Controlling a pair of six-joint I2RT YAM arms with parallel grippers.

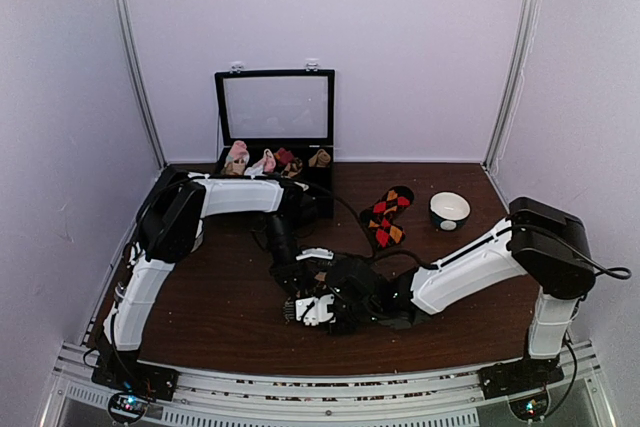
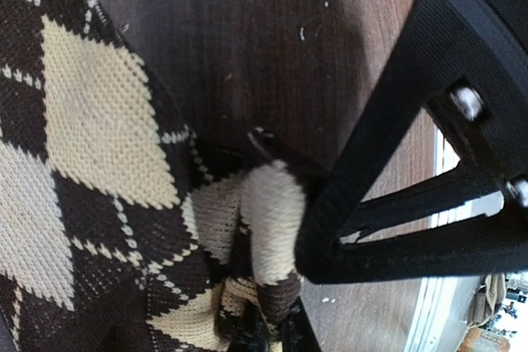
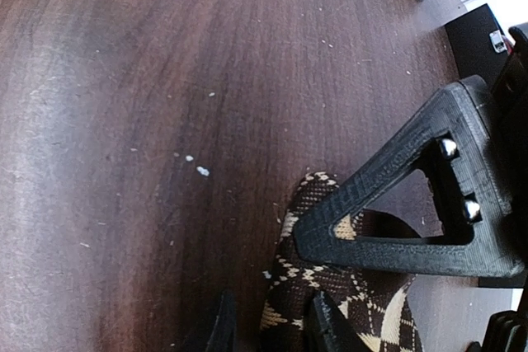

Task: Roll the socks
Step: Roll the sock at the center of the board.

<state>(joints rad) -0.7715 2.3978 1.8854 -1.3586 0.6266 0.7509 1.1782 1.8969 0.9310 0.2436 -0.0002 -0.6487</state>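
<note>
A black argyle sock with cream diamonds [image 2: 91,146] fills the left of the left wrist view, lying on the brown table. My left gripper [image 2: 276,302] is shut on a bunched fold of it. In the right wrist view the same sock's edge [image 3: 330,286] runs under my right gripper [image 3: 305,286], which is part open. In the top view both grippers meet at the table's near middle, left [image 1: 298,292] and right [image 1: 338,309], and hide this sock. A second argyle sock with red and orange diamonds [image 1: 387,215] lies flat behind them, untouched.
A small white bowl [image 1: 449,210] stands right of the red sock. A black box with an open lid [image 1: 275,107] at the back holds several sock bundles [image 1: 262,160]. The left arm [image 1: 240,197] arches across the left of the table [image 1: 210,307].
</note>
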